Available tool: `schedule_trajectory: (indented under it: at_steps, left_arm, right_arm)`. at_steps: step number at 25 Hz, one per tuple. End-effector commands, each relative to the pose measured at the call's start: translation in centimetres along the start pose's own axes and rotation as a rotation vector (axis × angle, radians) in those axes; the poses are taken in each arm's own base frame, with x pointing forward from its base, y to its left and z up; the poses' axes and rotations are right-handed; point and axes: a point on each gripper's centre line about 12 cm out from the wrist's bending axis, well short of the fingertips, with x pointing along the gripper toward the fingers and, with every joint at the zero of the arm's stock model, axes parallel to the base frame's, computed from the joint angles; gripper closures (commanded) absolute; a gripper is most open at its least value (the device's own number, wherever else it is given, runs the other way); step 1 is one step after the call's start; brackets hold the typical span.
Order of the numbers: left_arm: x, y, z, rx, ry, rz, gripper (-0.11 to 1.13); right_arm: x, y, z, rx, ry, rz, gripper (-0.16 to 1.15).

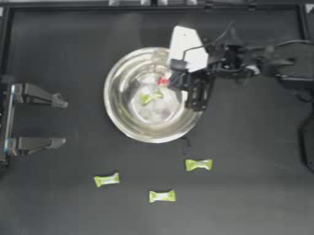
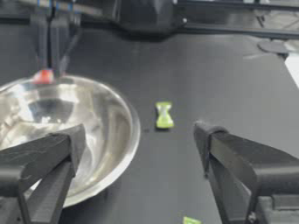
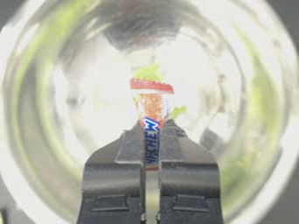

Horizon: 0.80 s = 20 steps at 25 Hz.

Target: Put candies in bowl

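My right gripper [image 3: 152, 131] hangs over the bowl [image 1: 122, 121], jaws clamped on the one red candy [image 3: 152, 103]. One yellow-green candy [image 1: 150, 97] lies inside the bowl; three more [image 1: 199, 164] sit on the table [image 1: 61, 46]. My left gripper [image 1: 61, 121] waits spread apart at the left edge.
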Motion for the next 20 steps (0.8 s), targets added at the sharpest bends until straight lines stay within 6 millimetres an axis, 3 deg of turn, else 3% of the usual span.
schedule_trajectory:
  at_steps: [1, 3, 5, 7, 9, 10, 11, 14, 20]
  left_arm:
    - [0.0, 0.1, 0.5, 0.000, -0.017, 0.003, 0.00]
    - [0.0, 0.1, 0.5, -0.002, -0.015, 0.003, 0.00]
    - [0.0, 0.0, 0.4, -0.002, -0.011, 0.003, 0.00]
    - [0.0, 0.0, 0.4, 0.000, -0.009, 0.003, 0.00]
    - [0.1, 0.0, 0.4, -0.002, -0.008, 0.003, 0.00]
    - [0.1, 0.1, 0.3, 0.000, -0.006, 0.003, 0.00]
    - [0.1, 0.1, 0.3, -0.004, -0.006, 0.003, 0.00]
    - [0.1, 0.1, 0.2, -0.002, -0.005, 0.003, 0.00]
    - [0.0, 0.0, 0.2, -0.004, 0.000, 0.002, 0.00]
  right_arm:
    - [1.3, 0.1, 1.1, -0.001, -0.019, 0.002, 0.80]
    - [2.1, 0.0, 1.0, -0.006, -0.003, 0.001, 0.76]
    - [2.6, 0.0, 0.9, -0.013, 0.003, -0.001, 0.64]
    - [2.6, 0.0, 1.1, -0.019, -0.002, -0.003, 0.40]
    - [2.6, -0.1, 1.2, -0.019, -0.013, -0.005, 0.01]
    - [2.7, -0.1, 1.2, -0.019, -0.015, -0.005, -0.12]
    - [2.7, -0.1, 1.2, -0.020, -0.016, -0.006, -0.14]
    - [2.6, 0.0, 1.3, -0.023, -0.030, -0.006, 0.04]
    - [0.5, 0.7, 2.3, -0.033, -0.089, 0.001, -0.01]
